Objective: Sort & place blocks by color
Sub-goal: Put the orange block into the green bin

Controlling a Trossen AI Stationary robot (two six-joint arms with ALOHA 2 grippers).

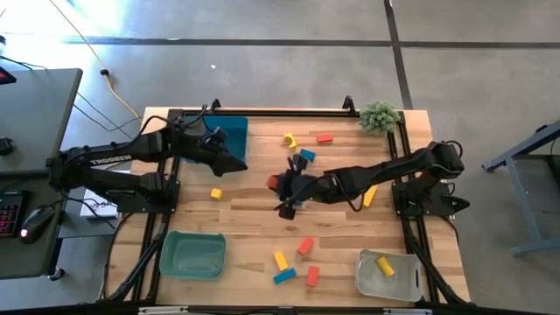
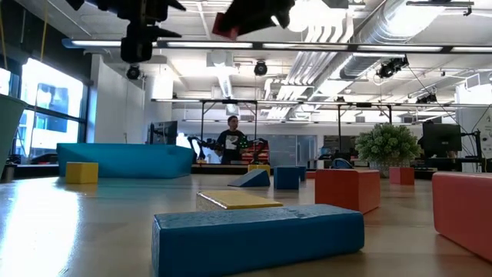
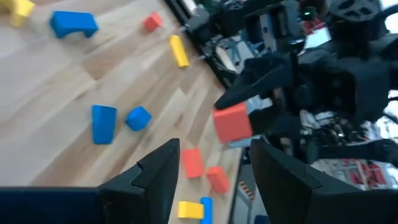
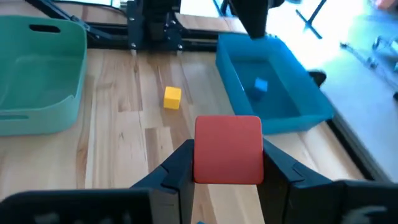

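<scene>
My right gripper is shut on a red-orange cube and hangs over the table's middle, high above the wood in the low view. My left gripper is open and touches nothing; it hovers by the blue bin's near right corner. A small blue block lies inside the blue bin. Loose blocks lie flat on the table: a yellow cube, a yellow bar, blue pieces, a red piece and a group near the front edge. My right gripper pinches the red-orange cube between its two fingers, one on each of two opposite side faces. The fingers reach in from the table's right, roughly level. The cube is lifted clear of the table and sits square in the hold.
A green bin stands at the near left, and a clear bin at the near right holds a yellow block. A small plant sits at the far right corner. A person stands far behind the table.
</scene>
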